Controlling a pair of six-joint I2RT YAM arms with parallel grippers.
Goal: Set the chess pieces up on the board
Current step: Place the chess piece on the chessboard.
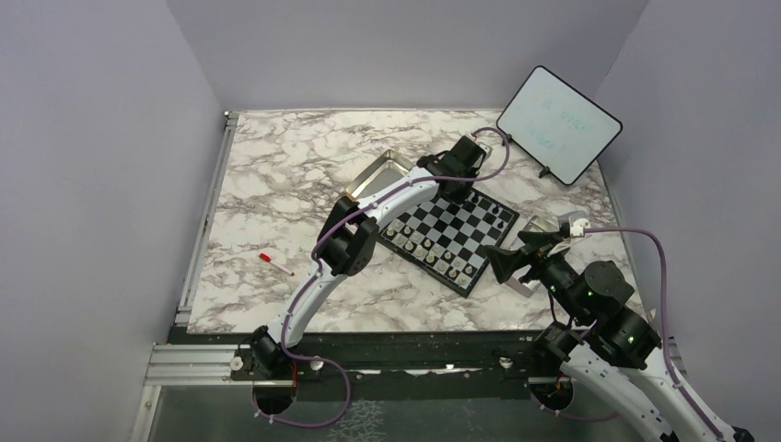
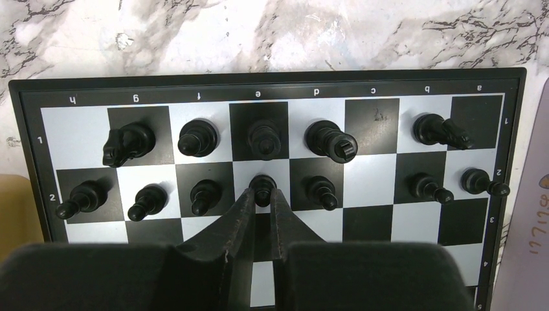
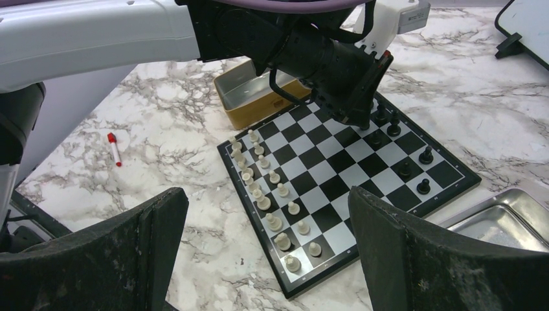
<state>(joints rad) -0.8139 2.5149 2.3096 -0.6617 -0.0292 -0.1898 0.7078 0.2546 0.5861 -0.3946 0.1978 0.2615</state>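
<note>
The board point(image 1: 460, 241) lies at mid-table. Pale chess pieces point(image 3: 265, 188) fill two rows along its near-left side. Black chess pieces point(image 2: 197, 137) stand in two rows at the far side point(image 2: 272, 78), with some squares bare. My left gripper point(image 2: 262, 194) reaches down onto the second black row. Its fingers point(image 2: 241, 210) are closed against both sides of a black pawn point(image 2: 262, 186) that stands on a white square. My right gripper point(image 3: 267, 194) hangs wide open above the board's near-right corner point(image 3: 349, 162), holding nothing. In the top view it is beside the board's right edge point(image 1: 498, 264).
A gold tin point(image 1: 382, 175) sits just behind the board's left corner. A silver tray point(image 3: 498, 220) lies against the board's right side. A small whiteboard point(image 1: 559, 124) stands at the back right. A red-capped pen point(image 1: 274, 264) lies on the marble to the left.
</note>
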